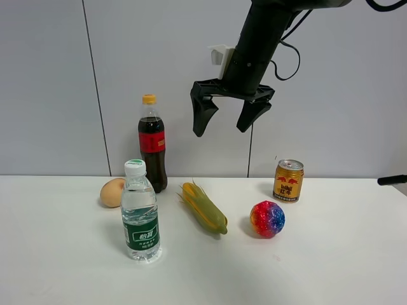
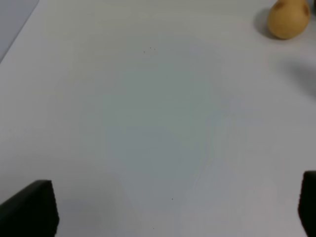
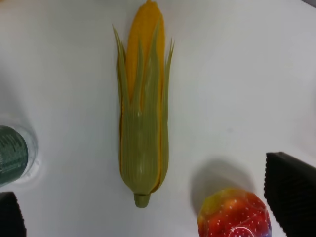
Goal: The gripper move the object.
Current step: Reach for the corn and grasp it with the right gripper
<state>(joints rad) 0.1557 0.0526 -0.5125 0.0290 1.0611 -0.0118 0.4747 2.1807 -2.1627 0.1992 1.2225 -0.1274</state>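
Note:
The toy corn (image 1: 205,208), yellow with a green husk, lies on the white table (image 1: 331,267) near the middle. It fills the centre of the right wrist view (image 3: 142,123). My right gripper (image 1: 221,130), a black claw on a thick black arm, hangs high above the corn with its prongs spread, open and empty. In the right wrist view (image 3: 150,210) its fingertips show at the two lower corners. My left gripper (image 2: 168,207) is open over bare table and holds nothing. It does not show in the exterior view.
A water bottle (image 1: 140,213) stands left of the corn, with a tan egg (image 1: 112,192) and a cola bottle (image 1: 152,146) behind it. A rainbow ball (image 1: 267,218) and a gold can (image 1: 288,181) stand right of the corn.

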